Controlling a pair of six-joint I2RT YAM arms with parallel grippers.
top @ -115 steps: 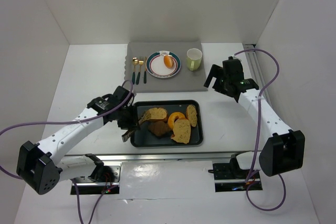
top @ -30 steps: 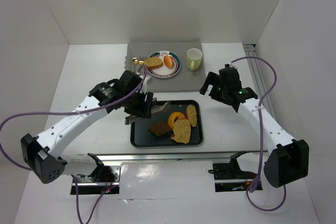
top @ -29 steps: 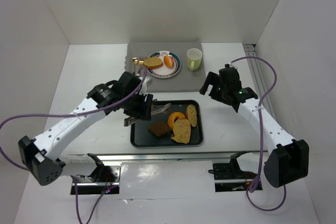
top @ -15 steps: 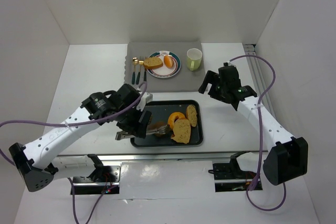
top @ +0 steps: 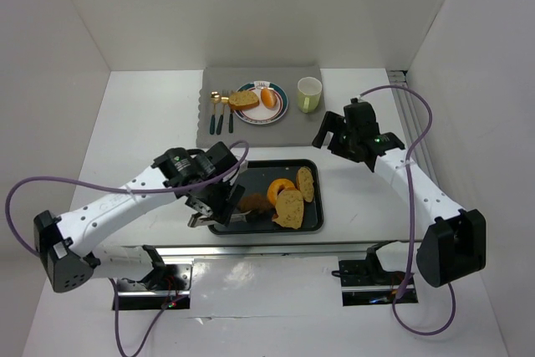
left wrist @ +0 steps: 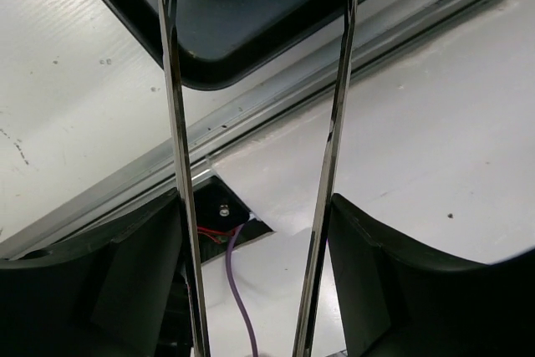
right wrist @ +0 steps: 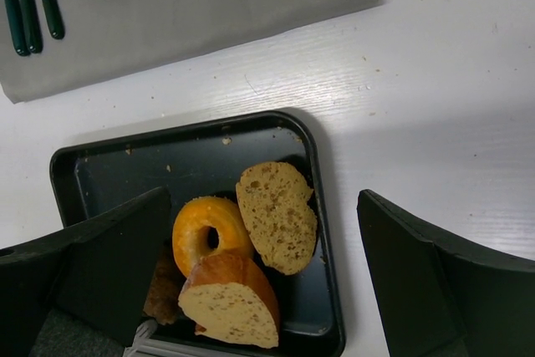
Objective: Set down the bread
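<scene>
White worktop [top: 150, 135] now carries my left tool [top: 219, 216] back over the black tray [top: 311, 223], tongs spread, empty. Crusty bread slice [top: 244, 99] lies on the round plate [top: 279, 109]; right tool [top: 333, 130] released.

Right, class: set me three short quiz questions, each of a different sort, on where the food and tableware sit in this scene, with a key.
1. True or false: the pale green cup stands right of the round green-rimmed plate.
2. Where does the orange ring doughnut lie: A) on the plate, B) in the black rectangular tray, C) on the bare white table?
3. What lies on the grey placemat left of the plate?

Key: 1 true; 2 B; 3 the dark-handled cutlery.
</scene>
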